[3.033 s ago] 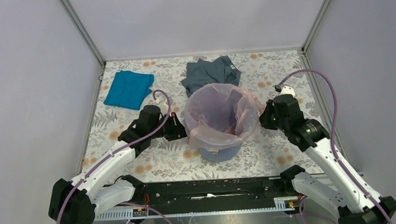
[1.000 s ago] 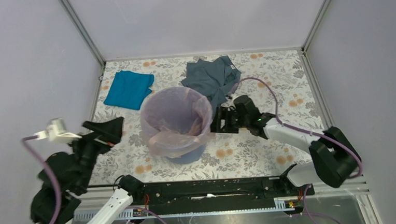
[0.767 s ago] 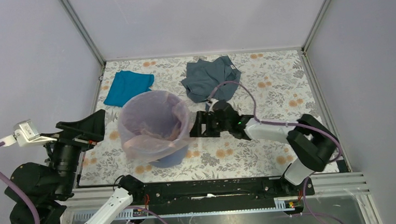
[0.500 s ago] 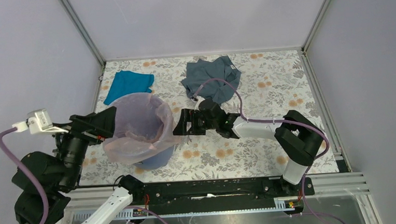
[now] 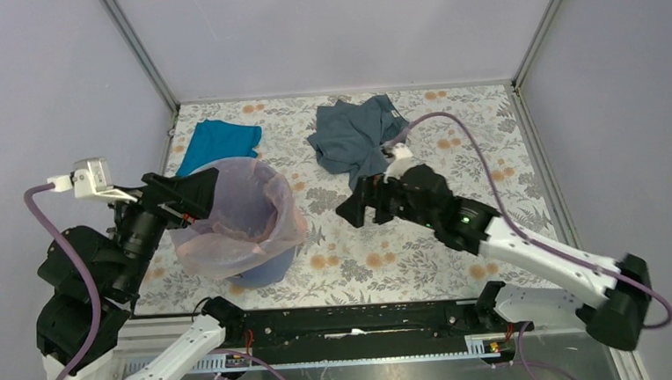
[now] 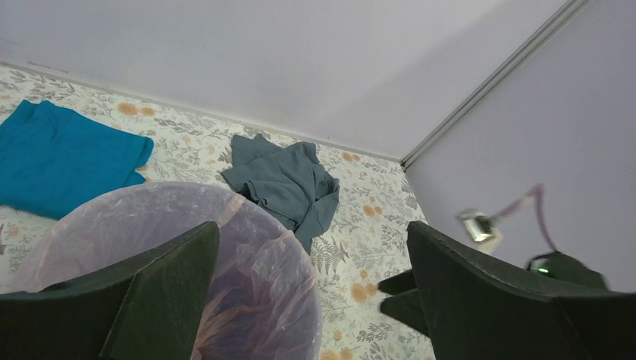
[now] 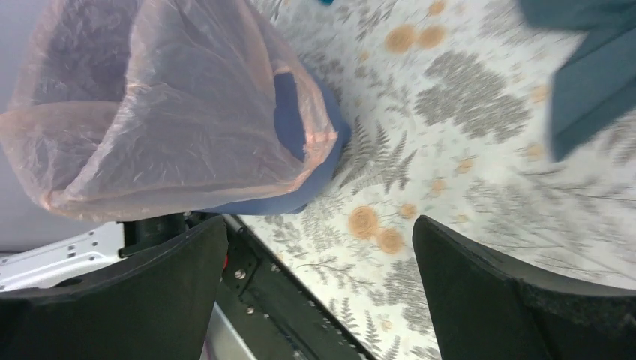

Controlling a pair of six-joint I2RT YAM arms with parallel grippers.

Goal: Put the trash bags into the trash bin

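The trash bin [image 5: 265, 268] is a blue-violet bucket standing at the table's front left. The pale pink trash bag [image 5: 244, 215] lines it, with its film folded out over the rim and hanging down the sides. My left gripper [image 5: 194, 197] hovers open over the bin's left rim, and in the left wrist view its gripper [image 6: 312, 229] frames the bag [image 6: 187, 247] with nothing held. To the bin's right my right gripper [image 5: 351, 208] is open and apart from it. From the right wrist, the gripper [image 7: 319, 223] is empty, and the bag [image 7: 172, 112] and bin [image 7: 309, 150] lie ahead.
A grey-blue garment [image 5: 357, 134] lies crumpled at the back middle of the floral table [image 5: 461, 138]. Folded teal cloth [image 5: 217, 143] lies at the back left, just behind the bin. Walls close in the table's left, back and right sides.
The bin with its bag slid leftward while the right gripper stood against it. The right gripper has since drawn back to the right and opened wider. The left arm swung in over the bin.
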